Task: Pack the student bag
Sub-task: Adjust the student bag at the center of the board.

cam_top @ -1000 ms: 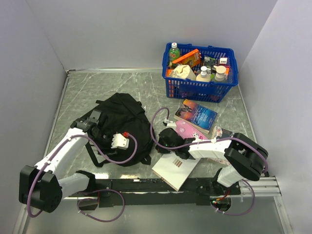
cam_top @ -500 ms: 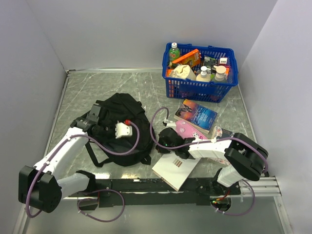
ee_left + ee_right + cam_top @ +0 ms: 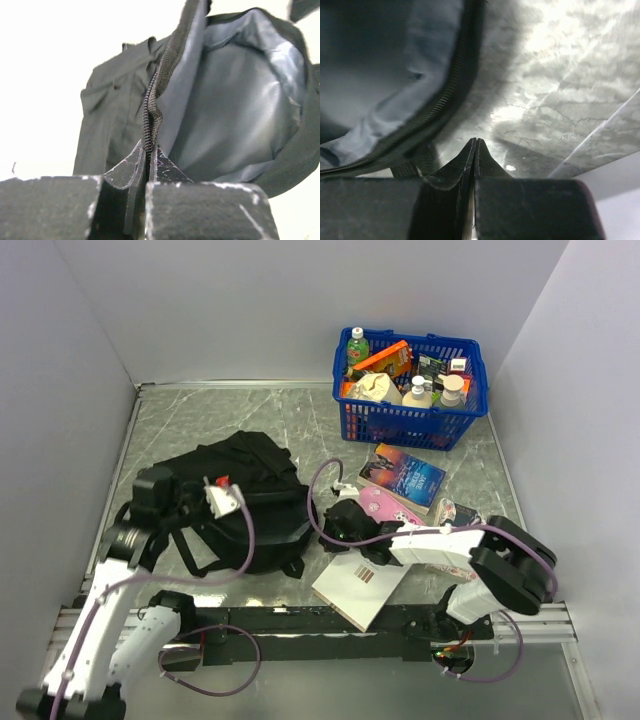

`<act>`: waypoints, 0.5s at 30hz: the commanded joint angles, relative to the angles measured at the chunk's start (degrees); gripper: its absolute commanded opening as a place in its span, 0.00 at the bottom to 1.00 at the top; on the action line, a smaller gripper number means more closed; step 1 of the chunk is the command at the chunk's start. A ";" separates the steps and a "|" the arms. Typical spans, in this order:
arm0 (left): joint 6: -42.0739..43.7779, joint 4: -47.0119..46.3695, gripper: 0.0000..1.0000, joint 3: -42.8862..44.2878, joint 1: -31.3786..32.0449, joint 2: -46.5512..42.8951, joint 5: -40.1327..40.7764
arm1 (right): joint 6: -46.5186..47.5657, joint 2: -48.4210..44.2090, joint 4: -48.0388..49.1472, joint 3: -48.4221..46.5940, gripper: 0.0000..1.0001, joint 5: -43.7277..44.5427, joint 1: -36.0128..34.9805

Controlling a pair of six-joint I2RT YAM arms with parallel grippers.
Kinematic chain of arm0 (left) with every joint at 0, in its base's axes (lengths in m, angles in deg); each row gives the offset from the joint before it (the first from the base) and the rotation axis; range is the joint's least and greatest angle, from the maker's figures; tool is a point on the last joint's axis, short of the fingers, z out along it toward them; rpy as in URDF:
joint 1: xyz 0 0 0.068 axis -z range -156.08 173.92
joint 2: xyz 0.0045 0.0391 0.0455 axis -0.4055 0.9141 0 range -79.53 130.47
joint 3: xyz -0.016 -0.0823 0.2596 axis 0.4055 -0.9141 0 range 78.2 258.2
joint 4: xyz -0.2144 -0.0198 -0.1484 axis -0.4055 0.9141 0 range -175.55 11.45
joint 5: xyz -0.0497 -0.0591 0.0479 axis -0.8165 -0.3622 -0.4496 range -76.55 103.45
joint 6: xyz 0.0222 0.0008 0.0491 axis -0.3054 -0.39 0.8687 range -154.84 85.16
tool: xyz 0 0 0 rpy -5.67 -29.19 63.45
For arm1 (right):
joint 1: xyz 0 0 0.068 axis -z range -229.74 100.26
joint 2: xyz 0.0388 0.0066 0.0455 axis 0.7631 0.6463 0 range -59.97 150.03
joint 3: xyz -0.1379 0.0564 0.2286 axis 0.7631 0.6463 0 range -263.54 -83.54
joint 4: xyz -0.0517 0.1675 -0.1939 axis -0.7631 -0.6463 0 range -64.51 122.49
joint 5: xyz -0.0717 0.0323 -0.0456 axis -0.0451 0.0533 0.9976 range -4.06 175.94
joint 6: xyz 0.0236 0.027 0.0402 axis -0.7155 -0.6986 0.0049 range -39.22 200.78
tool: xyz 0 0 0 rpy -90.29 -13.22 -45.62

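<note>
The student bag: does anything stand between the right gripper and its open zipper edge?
Nothing visible does. In the right wrist view the right gripper, shut and empty, is beside the student bag, and only bare table shows between them. The left gripper pinches the bag's zipper edge on its other side.

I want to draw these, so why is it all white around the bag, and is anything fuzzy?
Left wrist view: everything behind the student bag is washed out to white. Right wrist view: shiny glare patches on the table. Top view: the left arm looks smeared and blurry low down.
</note>
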 commanded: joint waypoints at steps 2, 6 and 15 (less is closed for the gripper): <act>2.04 3.11 0.01 -1.88 -0.13 -2.61 -6.97 | 13.85 -11.93 6.79 -3.19 0.35 -3.44 0.49; 3.89 4.63 0.01 -2.92 -0.04 -1.98 -6.45 | 26.84 -16.68 9.53 -4.42 0.84 -9.95 0.31; 5.12 4.45 0.01 -4.78 -0.12 -3.30 -6.01 | 50.94 -15.90 1.72 -8.01 0.95 -17.43 -3.03</act>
